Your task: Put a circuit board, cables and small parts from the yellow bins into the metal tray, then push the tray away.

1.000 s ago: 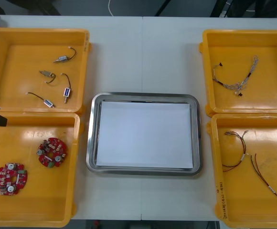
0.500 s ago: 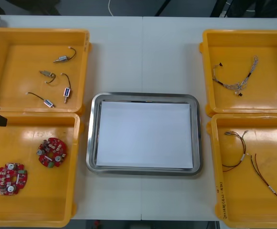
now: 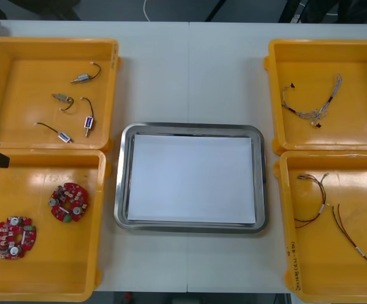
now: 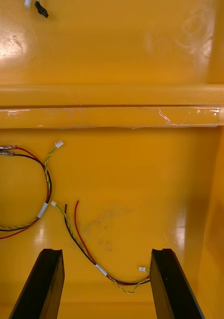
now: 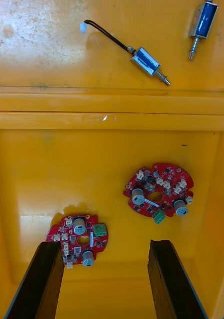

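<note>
Hands hovering wide and empty
Left hand (image 5: 104, 246) is risking fumbling a circuit board (image 5: 164, 185); right hand (image 4: 106, 254) is risking snagging both cables (image 4: 100, 269)

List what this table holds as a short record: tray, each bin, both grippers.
Metal tray: centre, white inside, nothing in it
Left far bin: four small metal parts
Left near bin: two round red circuit boards
Right far bin: twisted blue and white cable
Right near bin: two red and yellow cables
Left gripper: open, above left near bin
Right gripper: open, above right near bin
</note>
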